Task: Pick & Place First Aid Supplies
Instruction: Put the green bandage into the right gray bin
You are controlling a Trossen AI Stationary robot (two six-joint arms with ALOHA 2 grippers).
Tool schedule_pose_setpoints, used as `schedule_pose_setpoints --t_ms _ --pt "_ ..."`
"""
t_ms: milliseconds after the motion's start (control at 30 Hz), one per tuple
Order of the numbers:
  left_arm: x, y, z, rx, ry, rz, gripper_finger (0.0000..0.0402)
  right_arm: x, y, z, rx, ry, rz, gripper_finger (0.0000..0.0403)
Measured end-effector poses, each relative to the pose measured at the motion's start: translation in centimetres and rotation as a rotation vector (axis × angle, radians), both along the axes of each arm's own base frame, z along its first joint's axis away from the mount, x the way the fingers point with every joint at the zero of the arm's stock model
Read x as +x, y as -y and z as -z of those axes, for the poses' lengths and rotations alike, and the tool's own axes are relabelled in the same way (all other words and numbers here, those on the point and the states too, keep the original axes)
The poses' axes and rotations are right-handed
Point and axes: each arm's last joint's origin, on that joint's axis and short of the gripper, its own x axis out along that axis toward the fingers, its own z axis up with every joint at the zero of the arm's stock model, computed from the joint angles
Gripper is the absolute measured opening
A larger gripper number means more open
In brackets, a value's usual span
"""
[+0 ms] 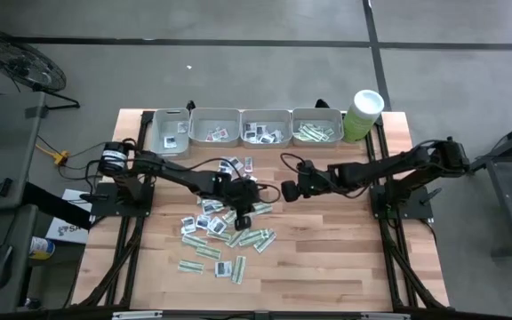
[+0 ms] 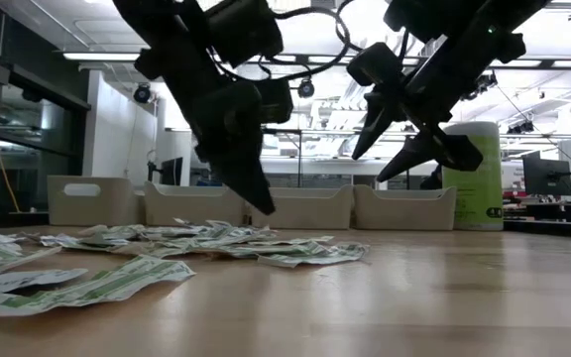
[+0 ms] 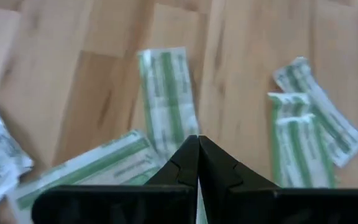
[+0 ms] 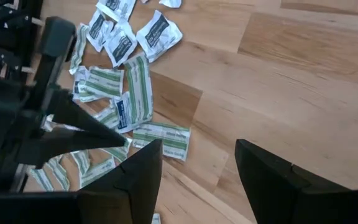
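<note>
- Sachets (image 1: 225,233), small flat green-and-white paper packets, lie scattered mid-bench, nearer the left edge.
- Light, thin and bendy, I think; pinch one by its edge.
- Left gripper (image 1: 243,220) is closed over the pile; what it holds I cannot tell.
- Right gripper (image 1: 285,191) waits half open.

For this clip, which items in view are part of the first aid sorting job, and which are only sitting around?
Part of the job:
- sachets scattered on the table
- grey trays along the far edge, some already holding sachets
- left gripper, shut, low over the pile
- right gripper, open, raised beside the pile

Just lying about:
- green tub with white lid, beside the trays
</note>
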Motion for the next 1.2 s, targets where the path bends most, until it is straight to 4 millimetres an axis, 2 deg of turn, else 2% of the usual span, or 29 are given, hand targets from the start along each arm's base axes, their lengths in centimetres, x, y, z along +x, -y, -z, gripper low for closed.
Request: schedule_pose_setpoints --t_ms 767,1033,1200 --pt "0.9 0.0 3.2 0.009 -0.054 -0.059 0.0000 0.0 -3.2 0.1 -0.017 0.024 -0.002 0.0197" --pt "0.9 0.0 3.3 0.007 -0.059 -0.064 0.0000 2.2 -4.1 3.1 0.054 0.052 -0.057 0.0197" --pt "0.8 0.0 3.4 -0.001 -0.065 -0.076 0.0000 3.1 -4.2 5.0 0.064 0.058 -0.026 0.0197"
